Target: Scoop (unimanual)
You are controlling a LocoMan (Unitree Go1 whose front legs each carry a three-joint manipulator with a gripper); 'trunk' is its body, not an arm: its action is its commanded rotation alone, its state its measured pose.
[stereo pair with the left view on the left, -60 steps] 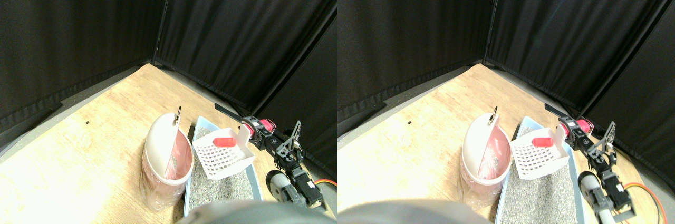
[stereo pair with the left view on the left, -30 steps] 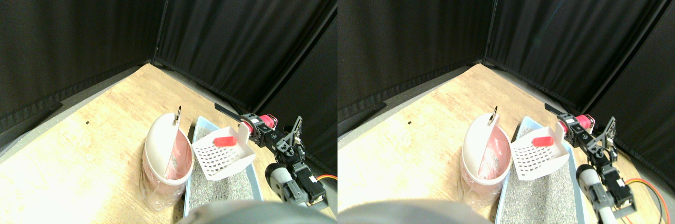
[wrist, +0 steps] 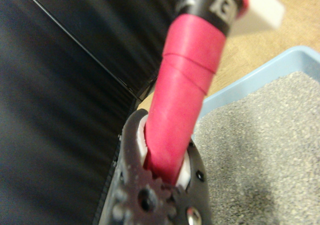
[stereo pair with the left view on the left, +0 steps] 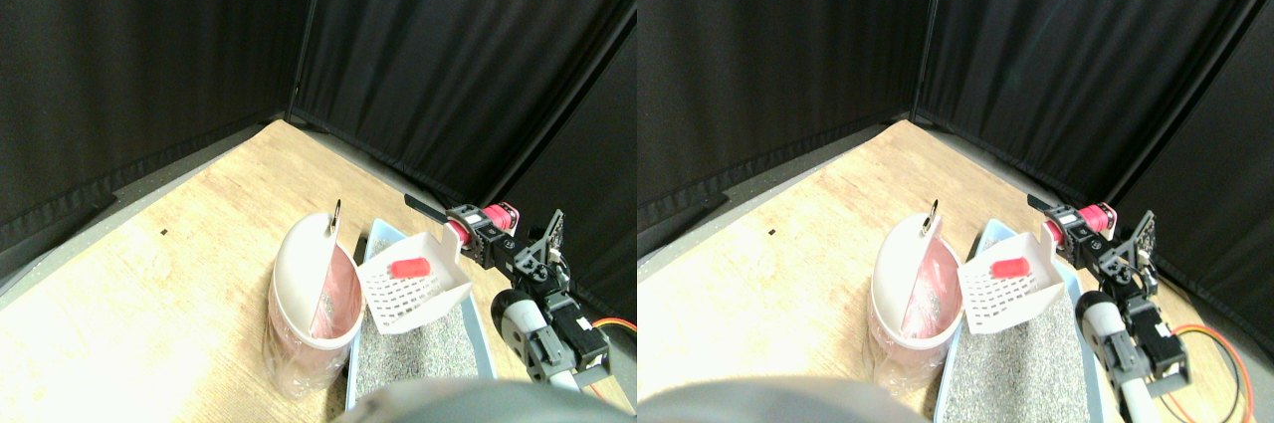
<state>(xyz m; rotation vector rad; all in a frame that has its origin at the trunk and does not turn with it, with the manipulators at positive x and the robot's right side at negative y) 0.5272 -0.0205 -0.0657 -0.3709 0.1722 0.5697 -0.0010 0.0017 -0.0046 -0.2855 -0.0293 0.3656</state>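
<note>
The robot's right gripper point(stereo pair with the left view on the left: 476, 236) is squeezing the red wrapped handle point(wrist: 182, 97) of a white scoop point(stereo pair with the left view on the left: 416, 282). In the wrist view, the two dark jaws are closing on both sides of that handle, so it is being held tight.

The scoop is full of little square holes. It is hanging in the air, above the far end of a light blue tray point(stereo pair with the left view on the left: 382, 235). The tray is holding grey litter point(stereo pair with the left view on the left: 418, 348). The scoop is not touching the litter. Its open front is pointing left, toward a bin point(stereo pair with the left view on the left: 311, 306).

A small red thing point(stereo pair with the left view on the left: 409, 268) is lying inside the scoop, on the holey bottom. It is sitting near the back wall of the scoop.

The bin is standing just to the left of the tray, right beside it. It is pink inside, and a white lid is covering its left half. A clear bag is wrapping around its lower part. The front edge of the scoop is reaching close to the bin's right rim.

Everything is sitting on a light wooden floor point(stereo pair with the left view on the left: 179, 274). Black curtains point(stereo pair with the left view on the left: 199, 35) are hanging on the far side and on the right side. The robot's arm point(stereo pair with the left view on the left: 542, 328) is coming in from the near right, with an orange wire next to it.
</note>
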